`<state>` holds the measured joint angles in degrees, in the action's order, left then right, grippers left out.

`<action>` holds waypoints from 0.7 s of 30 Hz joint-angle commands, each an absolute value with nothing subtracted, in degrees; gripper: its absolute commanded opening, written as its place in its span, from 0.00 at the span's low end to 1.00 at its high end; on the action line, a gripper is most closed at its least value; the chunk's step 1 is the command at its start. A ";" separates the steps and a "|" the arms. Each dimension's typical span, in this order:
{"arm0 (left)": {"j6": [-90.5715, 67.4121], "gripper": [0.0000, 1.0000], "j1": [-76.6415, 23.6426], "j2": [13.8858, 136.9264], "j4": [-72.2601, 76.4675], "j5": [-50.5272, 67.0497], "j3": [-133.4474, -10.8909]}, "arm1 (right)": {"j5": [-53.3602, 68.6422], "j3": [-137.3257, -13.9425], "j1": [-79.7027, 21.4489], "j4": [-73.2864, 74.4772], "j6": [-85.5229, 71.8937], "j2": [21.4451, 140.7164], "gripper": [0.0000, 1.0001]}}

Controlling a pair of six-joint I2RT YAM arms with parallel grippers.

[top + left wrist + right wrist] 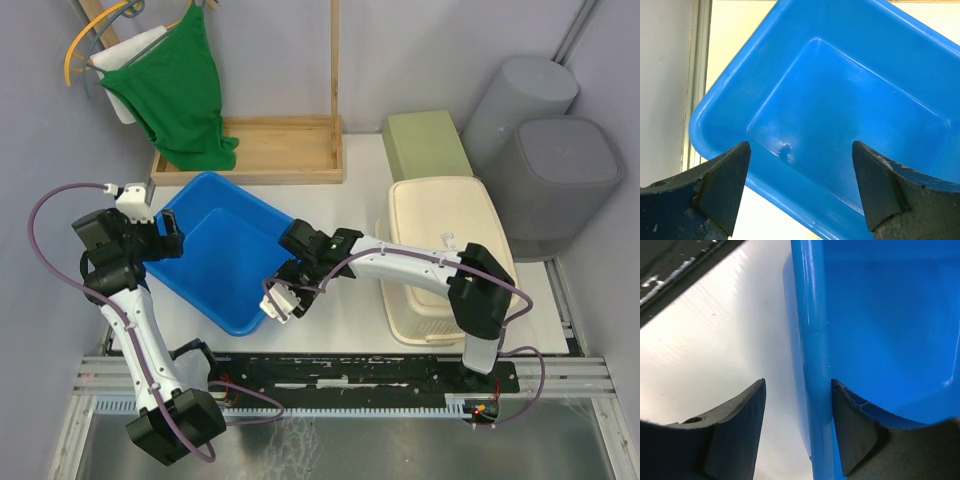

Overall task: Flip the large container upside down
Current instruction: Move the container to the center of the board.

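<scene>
Claws are placed at two sides of a large rectangular tub of blue plastic point(215, 250), which is set askew on the left half of the white worktop point(340, 200) with its open side up and nothing inside. One corner of the tub is turned toward the near edge of the worktop, and the opposite corner lies close to the base of a light wooden rack point(290, 150) at the far edge.

The left claw point(165, 232) is held over the tub's left corner. In the left wrist view its dark fingers point(725, 185) are spread wide above the tub's floor point(850, 90), and nothing is gripped between them.

The right claw point(283, 298) is set at the tub's near right rim. In the right wrist view the rim point(812, 340) is straddled: one finger point(855, 430) is placed inside the tub against the rim, while the other point(740, 430) is kept outside, apart from the wall, so the claw is released rather than clenched.

A cream plastic bin point(445, 255) is seen on the right half of the worktop, a pale green box point(425, 140) beyond it, and a green cloth point(180, 90) is hung on the rack.
</scene>
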<state>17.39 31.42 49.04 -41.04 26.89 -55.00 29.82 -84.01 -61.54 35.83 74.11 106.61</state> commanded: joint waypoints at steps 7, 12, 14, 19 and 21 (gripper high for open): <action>15.18 0.89 31.91 50.27 -39.73 25.94 -56.60 | 31.11 -80.28 -60.56 37.75 73.11 93.77 0.62; 15.04 0.89 31.90 50.08 -39.73 25.14 -56.31 | 31.11 -78.00 -59.66 37.75 73.11 89.72 0.62; 14.95 0.89 31.90 49.69 -39.77 25.13 -56.33 | 31.11 -78.14 -59.68 37.75 73.11 88.54 0.62; 14.95 0.90 31.94 49.10 -40.07 25.42 -56.26 | 31.11 -81.84 -59.54 37.75 73.11 88.89 0.62; 15.04 0.91 31.91 49.09 -40.09 25.49 -56.17 | 31.11 -82.51 -59.58 37.75 73.11 89.22 0.62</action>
<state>17.28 31.44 50.17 -41.04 25.58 -55.00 29.95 -78.91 -59.61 38.44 73.71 90.37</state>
